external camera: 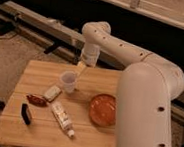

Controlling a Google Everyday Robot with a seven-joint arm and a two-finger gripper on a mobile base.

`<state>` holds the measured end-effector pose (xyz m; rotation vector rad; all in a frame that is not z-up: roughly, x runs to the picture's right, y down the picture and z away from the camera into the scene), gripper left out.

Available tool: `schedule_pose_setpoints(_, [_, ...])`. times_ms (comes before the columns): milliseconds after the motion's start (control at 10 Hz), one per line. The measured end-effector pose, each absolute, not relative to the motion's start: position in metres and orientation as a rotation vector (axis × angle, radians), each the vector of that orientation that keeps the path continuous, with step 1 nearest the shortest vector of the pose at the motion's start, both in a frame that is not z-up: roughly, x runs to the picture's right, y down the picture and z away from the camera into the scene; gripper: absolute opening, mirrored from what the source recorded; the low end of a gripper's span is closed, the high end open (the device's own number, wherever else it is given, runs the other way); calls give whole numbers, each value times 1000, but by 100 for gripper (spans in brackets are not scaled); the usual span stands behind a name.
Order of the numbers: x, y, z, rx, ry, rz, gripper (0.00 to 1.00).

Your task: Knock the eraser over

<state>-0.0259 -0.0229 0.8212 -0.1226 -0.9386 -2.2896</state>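
Note:
The eraser (26,114) is a small dark block near the wooden table's (97,139) front left, on its narrow edge as far as I can tell. My gripper (80,69) hangs from the white arm over the back middle of the table, just above and behind a clear plastic cup (68,81). It is far from the eraser, up and to the right of it.
A crinkled red-brown wrapper (36,100) lies behind the eraser. A small white packet (52,92) lies beside the cup. A white tube (62,118) lies at the front middle. An orange bowl (103,109) sits to the right, by my white arm (145,99).

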Motion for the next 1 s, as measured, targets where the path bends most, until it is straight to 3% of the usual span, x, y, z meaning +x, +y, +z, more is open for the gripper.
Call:
schedule_pose_setpoints(500, [-27, -23, 819, -120, -924, -2300, 80])
schedule_pose_setpoints(1000, [-57, 11, 768, -147, -751, -2442, 80])
